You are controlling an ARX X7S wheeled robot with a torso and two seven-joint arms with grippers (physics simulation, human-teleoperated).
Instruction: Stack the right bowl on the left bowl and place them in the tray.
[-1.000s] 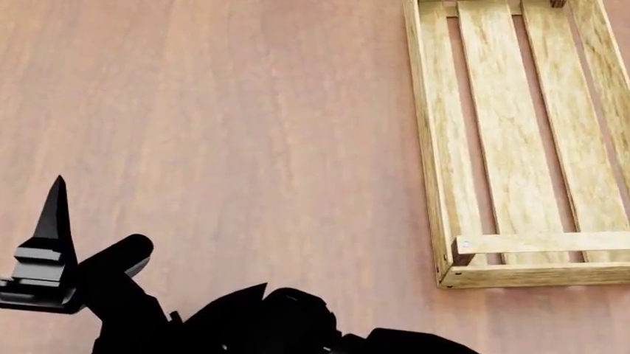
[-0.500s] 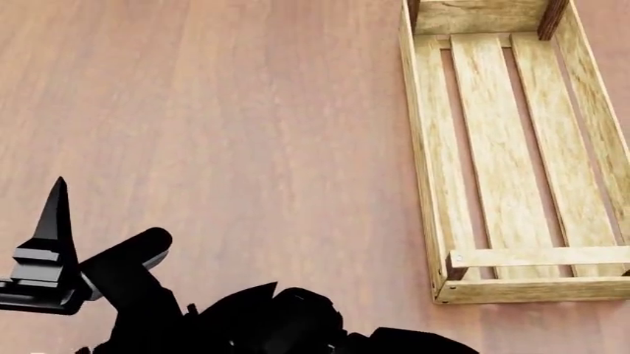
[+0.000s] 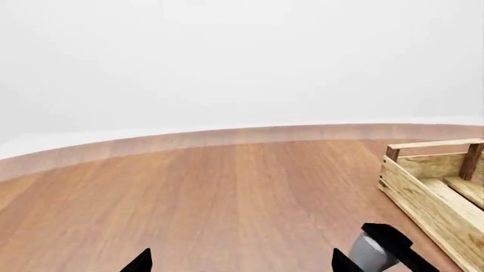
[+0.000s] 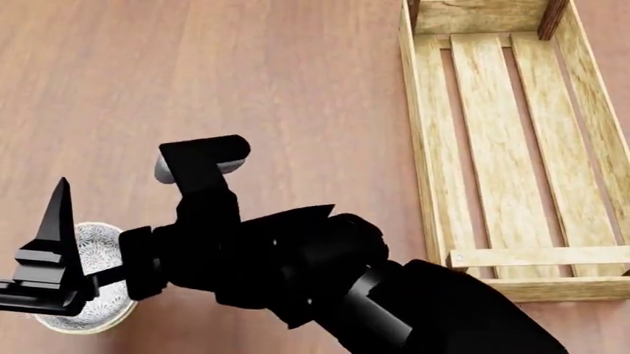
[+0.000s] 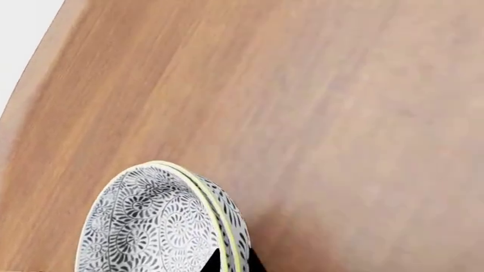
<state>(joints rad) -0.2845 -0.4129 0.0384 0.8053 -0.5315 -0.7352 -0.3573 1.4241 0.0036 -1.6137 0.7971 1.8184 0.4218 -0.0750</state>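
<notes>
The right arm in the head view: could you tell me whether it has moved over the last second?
Yes. The right arm has risen and swung forward, and now reaches across toward the bowl, at the near left of the table.

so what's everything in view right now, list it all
bowl: one visible for sure, white with grey floral pattern and a yellow-green rim, at the table's near left, partly behind the arms; a second nested in it cannot be ruled out
tray: one, pale wood crate with slatted bottom, far right on the table, nothing in it
table: one, reddish-brown wood
left claw: black, open, holding nothing
right arm: black, crossing toward the bowl
right claw: black tips at the bowl's rim; grip unclear
</notes>
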